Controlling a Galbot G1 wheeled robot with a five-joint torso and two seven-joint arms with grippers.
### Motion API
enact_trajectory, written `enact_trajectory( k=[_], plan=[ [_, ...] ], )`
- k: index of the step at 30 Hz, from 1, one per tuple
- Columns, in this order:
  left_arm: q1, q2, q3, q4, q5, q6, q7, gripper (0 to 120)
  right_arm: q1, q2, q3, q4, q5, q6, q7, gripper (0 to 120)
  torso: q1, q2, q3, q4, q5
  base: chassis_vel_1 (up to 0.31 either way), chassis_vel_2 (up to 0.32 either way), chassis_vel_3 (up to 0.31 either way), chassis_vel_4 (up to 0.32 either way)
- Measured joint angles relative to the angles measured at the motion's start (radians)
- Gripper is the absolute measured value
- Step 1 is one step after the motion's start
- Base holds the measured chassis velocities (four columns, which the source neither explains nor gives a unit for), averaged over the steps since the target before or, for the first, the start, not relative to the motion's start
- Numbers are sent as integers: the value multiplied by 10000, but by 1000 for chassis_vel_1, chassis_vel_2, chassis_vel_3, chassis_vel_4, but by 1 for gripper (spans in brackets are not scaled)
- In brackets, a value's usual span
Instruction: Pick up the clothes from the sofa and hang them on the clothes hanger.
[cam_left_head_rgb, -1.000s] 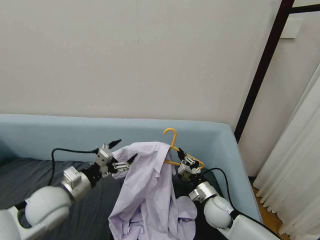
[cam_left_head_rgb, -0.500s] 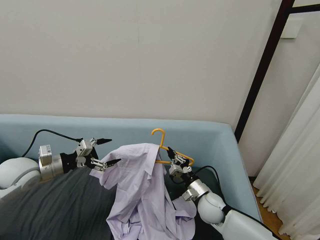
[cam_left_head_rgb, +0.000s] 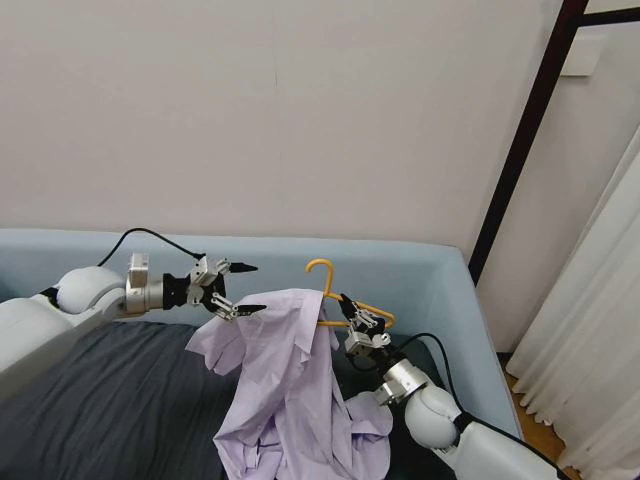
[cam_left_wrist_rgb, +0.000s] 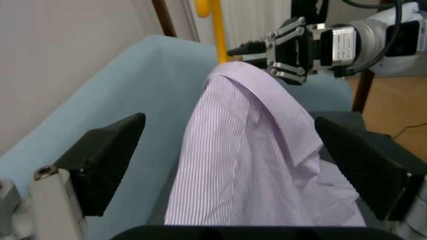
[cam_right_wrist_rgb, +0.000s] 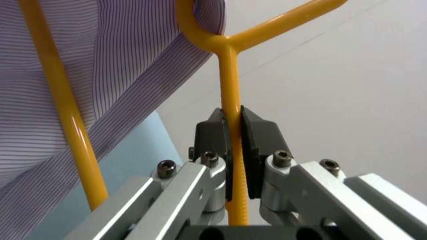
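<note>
Above the blue sofa, the right gripper pinches a yellow hanger between its fingers, the lilac striped shirt draped over the arm beyond them, while the left gripper, fingers spread, sits just beside the shirt's shoulder, so hanging seems half done.

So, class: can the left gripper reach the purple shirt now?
Probably yes: the left gripper hangs open beside the shirt, nothing between them; the right gripper holds the hanger beyond it.

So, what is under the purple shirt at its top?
The yellow hanger: hook and one arm stick out, held by the right gripper. Its far end is covered by the shirt.
</note>
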Motion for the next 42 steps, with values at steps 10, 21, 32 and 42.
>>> enact_trajectory(
  k=[10, 21, 32, 42],
  plan=[
    [-1386, -1608, 1659, 1349, -419, 312, 164, 100, -34, -137, 412, 93, -729, 520, 0, 4, 0, 0, 0, -6, 1, 0, 0, 0, 0],
    [-1287, -1783, 1829, 1564, 113, 327, 277, 84, 28, -45, 757, 38, -1763, 1014, 183, 4, 0, 0, -1, 1, -1, 0, 0, 0, 0],
    [-1007, -1737, 1714, 1415, 131, 244, -76, 43, 21, -82, 734, 16, -1981, 1103, 193, 4, 0, 0, -2, -2, -1, 0, 0, 0, 0],
    [-875, -1566, 1700, 1238, 331, 153, -146, 7, -20, -81, 676, 0, -2065, 1154, 222, 4, 0, 0, -1, -2, -2, 0, 0, 0, 0]
  ],
)
